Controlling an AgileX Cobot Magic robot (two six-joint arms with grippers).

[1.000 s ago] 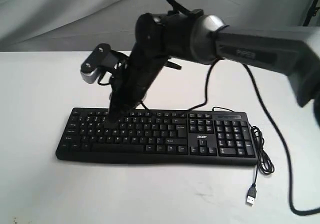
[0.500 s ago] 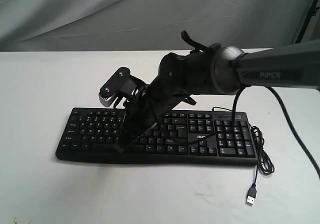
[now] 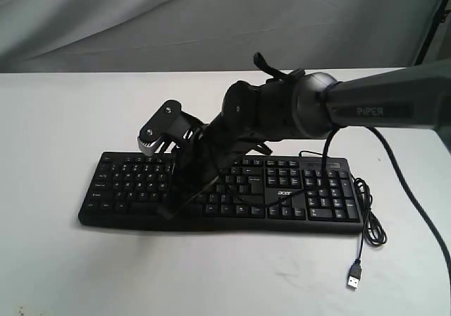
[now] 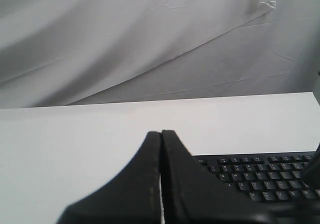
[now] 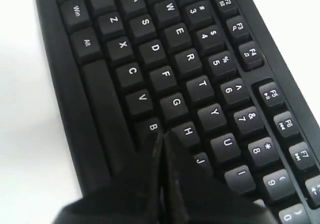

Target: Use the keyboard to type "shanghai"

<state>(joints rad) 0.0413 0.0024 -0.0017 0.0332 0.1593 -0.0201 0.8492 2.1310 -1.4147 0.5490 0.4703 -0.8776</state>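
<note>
Keyboard [image 3: 127, 185] lies on the white table [image 3: 56, 259], its USB plug [image 3: 354, 274] nearest us. We find the right gripper [image 5: 161, 146] with fingers pressed together, holding nothing, tip by the B and H keys; its arm [image 3: 282, 108] hides the middle keys. Left gripper [image 4: 161, 134], likewise closed and empty, sits apart from the keyboard. Grey cloth [image 3: 106, 20] hangs behind.

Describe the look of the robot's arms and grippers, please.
The right arm is a grey tube marked "PiPER", with rounded black wrist joints, a hanging black cable and a silver-black camera. The right gripper and left gripper are tapered and black.
</note>
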